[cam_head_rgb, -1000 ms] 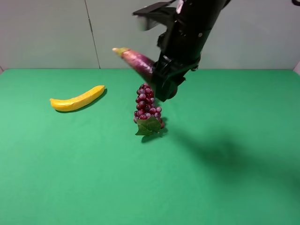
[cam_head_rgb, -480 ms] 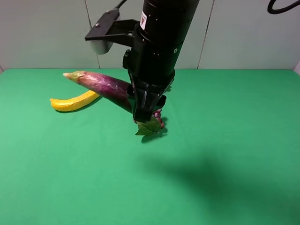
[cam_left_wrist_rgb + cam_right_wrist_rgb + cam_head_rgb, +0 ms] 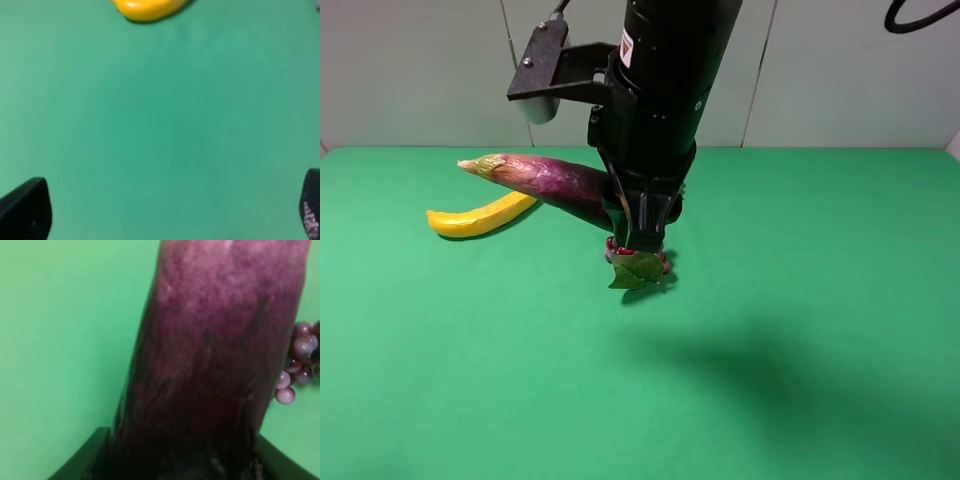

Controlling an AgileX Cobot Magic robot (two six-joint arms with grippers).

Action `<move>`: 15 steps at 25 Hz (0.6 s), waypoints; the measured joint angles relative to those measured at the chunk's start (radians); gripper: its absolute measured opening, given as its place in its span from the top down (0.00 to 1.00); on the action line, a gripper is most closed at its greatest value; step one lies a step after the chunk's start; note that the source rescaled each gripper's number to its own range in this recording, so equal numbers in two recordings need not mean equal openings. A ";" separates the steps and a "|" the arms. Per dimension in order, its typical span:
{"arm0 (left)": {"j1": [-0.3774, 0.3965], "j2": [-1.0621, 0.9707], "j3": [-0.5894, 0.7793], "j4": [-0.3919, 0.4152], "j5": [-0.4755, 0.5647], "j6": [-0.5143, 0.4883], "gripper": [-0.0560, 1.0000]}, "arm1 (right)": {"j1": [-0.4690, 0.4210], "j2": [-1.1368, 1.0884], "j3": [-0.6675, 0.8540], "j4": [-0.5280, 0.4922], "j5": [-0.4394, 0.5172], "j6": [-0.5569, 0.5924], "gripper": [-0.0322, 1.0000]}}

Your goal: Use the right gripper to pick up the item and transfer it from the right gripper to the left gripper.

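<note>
My right gripper (image 3: 640,228), on the thick black arm with a white label, is shut on the thick end of the purple eggplant (image 3: 552,180) and holds it above the green table. The eggplant points left, tan-green stem tip first, and its body covers the far end of the banana. In the right wrist view the eggplant (image 3: 215,350) fills the frame between the jaws of that gripper (image 3: 185,467). My left gripper (image 3: 168,207) is open and empty over bare green cloth. It is out of the exterior view.
A yellow banana (image 3: 482,214) lies at the left and also shows in the left wrist view (image 3: 147,7). A red grape bunch with a green leaf (image 3: 635,270) lies under the right gripper, and the grapes (image 3: 299,365) show beside the eggplant. The green table (image 3: 800,330) meets a grey wall behind.
My right arm has swung left and toward the camera with the eggplant, now covering most of the grapes. In the last half second it barely moved.
</note>
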 joint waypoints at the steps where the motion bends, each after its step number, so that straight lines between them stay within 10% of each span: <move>1: -0.012 0.036 -0.015 -0.004 -0.004 0.019 0.01 | 0.000 0.005 0.000 -0.001 0.001 0.000 0.97; 15: -0.346 0.429 -0.183 -0.007 -0.054 0.257 0.03 | 0.000 0.036 0.000 0.000 0.001 -0.019 0.97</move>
